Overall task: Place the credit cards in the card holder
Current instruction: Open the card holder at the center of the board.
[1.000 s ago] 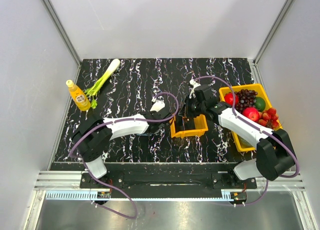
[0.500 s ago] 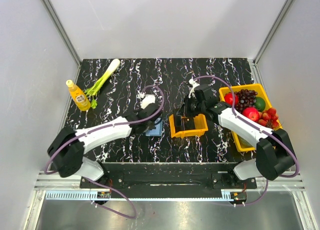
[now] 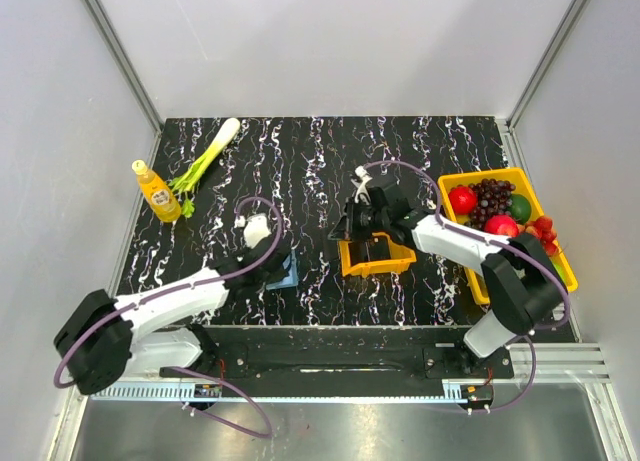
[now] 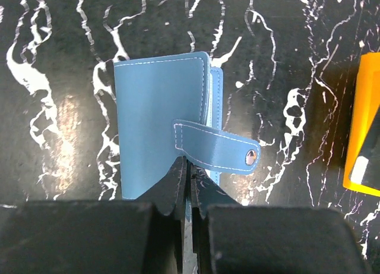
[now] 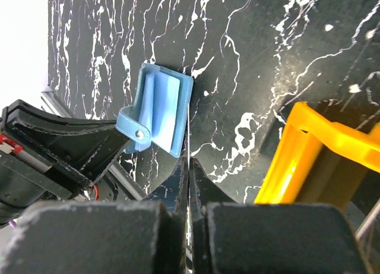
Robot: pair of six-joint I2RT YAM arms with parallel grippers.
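Two risks. Top: left gripper (image 3: 271,265) at the holder (image 3: 288,277), right gripper (image 3: 353,231) by the tray (image 3: 378,269), apart across the black marble table (image 3: 420,146), room to spare. Left wrist: jaws clenched on the holder's near edge; a slack grip could let it flop shut. Right wrist: jaws pinch a card (image 5: 188,131) edge-on; tilted, it may jam the pocket.

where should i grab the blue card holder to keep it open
On the card holder, pinch the near edge of the raised cover, coming from the left arm's side, as the left gripper does. The cover is thin, and this hold leaves the snap strap and the open side facing the orange tray free.
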